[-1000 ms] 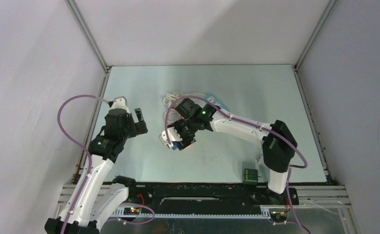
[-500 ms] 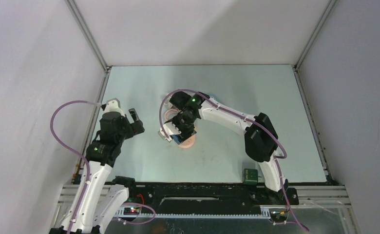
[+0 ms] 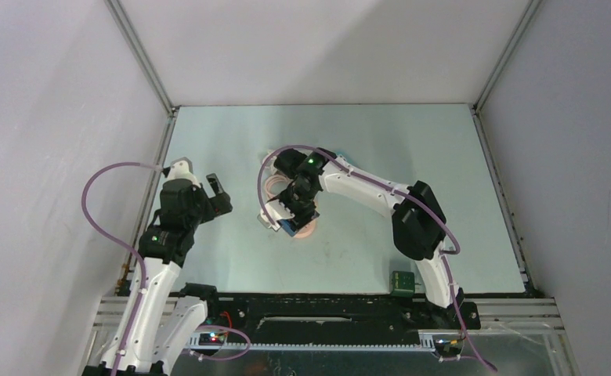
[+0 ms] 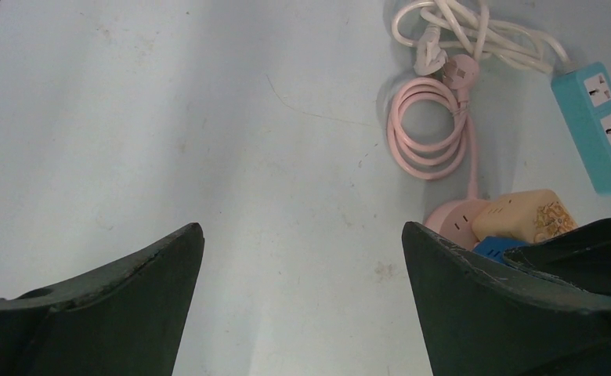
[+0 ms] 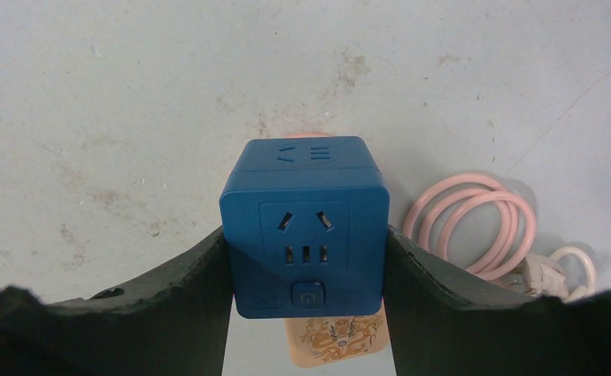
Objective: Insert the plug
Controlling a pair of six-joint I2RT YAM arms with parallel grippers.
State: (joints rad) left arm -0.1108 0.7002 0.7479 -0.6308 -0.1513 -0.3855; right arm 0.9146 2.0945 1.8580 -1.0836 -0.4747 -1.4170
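Note:
My right gripper (image 5: pixel 306 235) is shut on a blue cube plug adapter (image 5: pixel 305 219), one finger on each side of it and its socket face towards the wrist camera. It hangs just over a round pink socket (image 4: pixel 451 215) with a coiled pink cord (image 4: pixel 428 129). A beige adapter with a dragon print (image 5: pixel 334 337) sits on that socket, right by the cube. In the top view the cube (image 3: pixel 293 222) is at the table's middle. My left gripper (image 4: pixel 302 229) stands open and holds nothing, left of the socket.
A teal power strip (image 4: pixel 608 125) with a bundled white cord (image 4: pixel 475 31) lies beyond the pink coil. A small green box (image 3: pixel 402 280) sits by the right arm's base. Bare table (image 4: pixel 169 117) lies ahead of the left gripper.
Over the last second the right arm held the blue cube nearly still over the pink socket. The left arm drew back to the left.

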